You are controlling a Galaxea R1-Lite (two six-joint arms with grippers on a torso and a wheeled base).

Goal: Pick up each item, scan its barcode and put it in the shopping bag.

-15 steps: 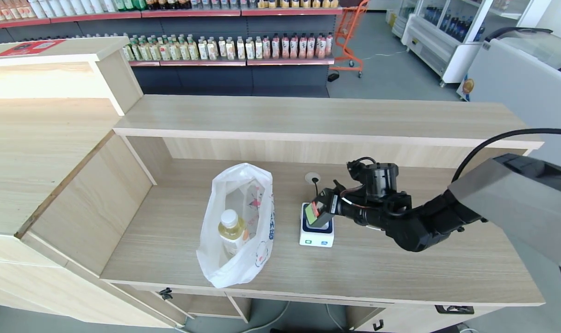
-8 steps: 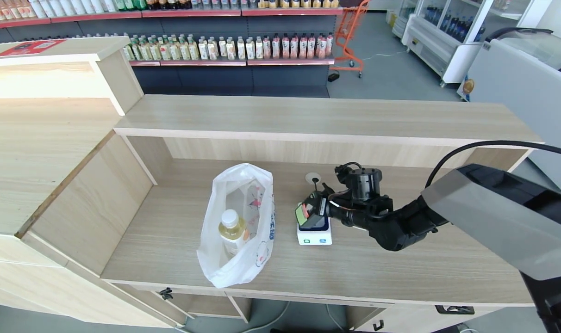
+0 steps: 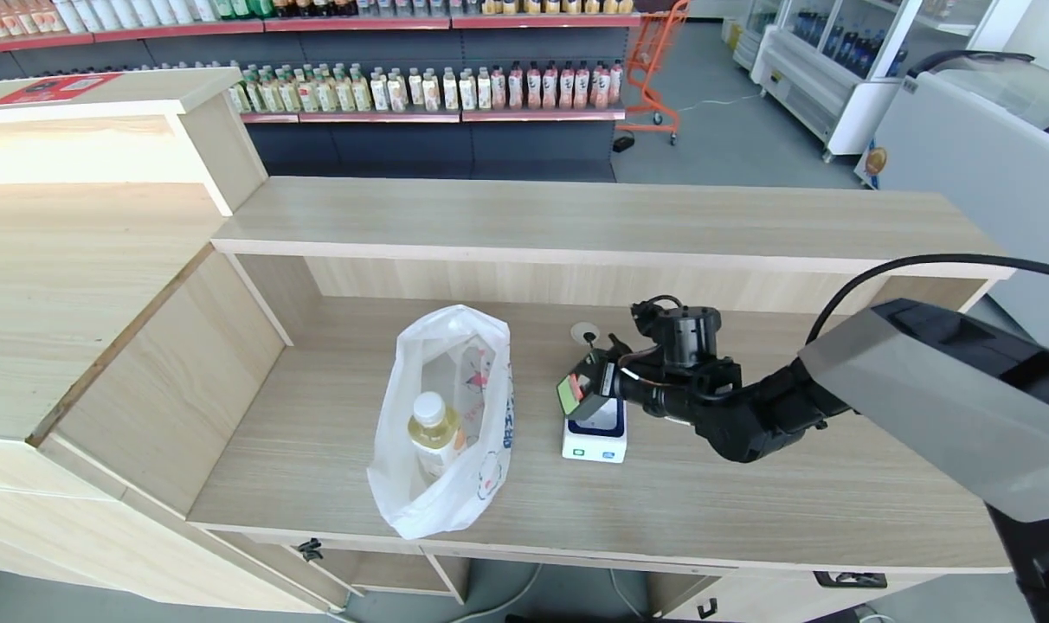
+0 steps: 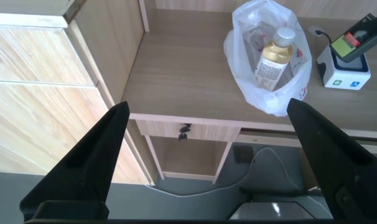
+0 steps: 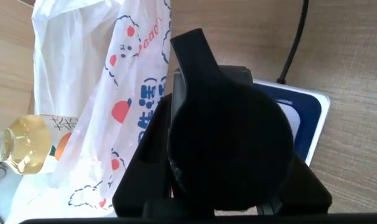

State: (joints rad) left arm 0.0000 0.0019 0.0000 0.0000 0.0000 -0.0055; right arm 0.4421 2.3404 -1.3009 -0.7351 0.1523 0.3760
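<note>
My right gripper (image 3: 582,392) is shut on a small flat packet with a green and red face (image 3: 569,395). It holds the packet just above the white scanner with a blue top (image 3: 595,438) on the wooden counter. To the left of the scanner stands the white shopping bag (image 3: 481,433), mouth open, with a bottle of yellowish drink (image 3: 429,426) upright inside. The right wrist view has the bag (image 5: 123,93), the bottle (image 5: 17,146) and the scanner (image 5: 307,118) beyond the gripper's dark body. My left gripper (image 4: 207,168) hangs open, low before the counter's front edge, its fingers (image 4: 83,168) wide apart.
A raised ledge (image 3: 594,221) runs along the counter's back, and a wooden side wall (image 3: 178,363) closes its left end. The scanner's black cable goes to a grommet (image 3: 584,331). Bare counter lies right of the scanner (image 3: 836,484). Drawers sit under the front edge (image 4: 185,130).
My right gripper carried the packet leftward over the scanner, closer to the bag. The bag and bottle stayed put.
</note>
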